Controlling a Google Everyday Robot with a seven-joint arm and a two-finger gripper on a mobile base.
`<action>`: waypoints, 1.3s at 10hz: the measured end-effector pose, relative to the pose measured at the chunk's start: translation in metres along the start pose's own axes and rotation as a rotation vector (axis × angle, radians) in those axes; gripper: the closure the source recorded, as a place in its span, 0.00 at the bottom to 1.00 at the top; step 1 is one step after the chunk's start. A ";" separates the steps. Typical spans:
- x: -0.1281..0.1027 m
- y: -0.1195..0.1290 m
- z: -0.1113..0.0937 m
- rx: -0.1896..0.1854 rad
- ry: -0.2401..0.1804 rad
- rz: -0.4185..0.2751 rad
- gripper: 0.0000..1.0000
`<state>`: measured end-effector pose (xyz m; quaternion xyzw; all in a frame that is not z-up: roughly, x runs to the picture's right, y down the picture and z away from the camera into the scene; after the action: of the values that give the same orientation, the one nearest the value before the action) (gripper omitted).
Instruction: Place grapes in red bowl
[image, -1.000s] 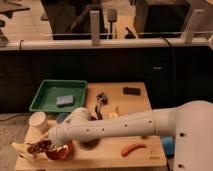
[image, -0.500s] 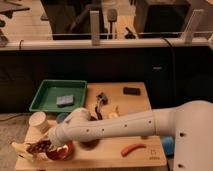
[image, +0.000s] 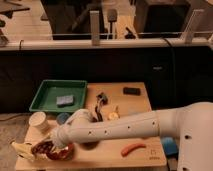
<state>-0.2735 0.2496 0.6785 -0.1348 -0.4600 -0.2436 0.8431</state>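
Note:
The grapes (image: 44, 147), a dark reddish-purple bunch, are at the left rim of the red bowl (image: 64, 153) near the table's front left corner. I cannot tell whether they rest in the bowl or hang just over it. My gripper (image: 51, 145) is at the end of the white arm, which reaches in from the right. It is right against the grapes, above the bowl's left side. The arm hides part of the bowl.
A pale banana (image: 22, 149) lies just left of the grapes. A white cup (image: 39, 121) stands behind it. A green tray (image: 50, 102) holds a grey sponge (image: 65, 100). An orange sausage-shaped object (image: 132, 148) lies front right, and a black object (image: 131, 91) is at the back.

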 end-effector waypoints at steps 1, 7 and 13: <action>0.001 0.001 -0.001 -0.009 -0.002 0.000 0.20; 0.015 -0.010 -0.010 -0.026 -0.030 0.015 0.20; 0.018 -0.013 -0.013 -0.023 -0.043 0.021 0.20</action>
<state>-0.2635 0.2278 0.6867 -0.1546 -0.4736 -0.2373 0.8340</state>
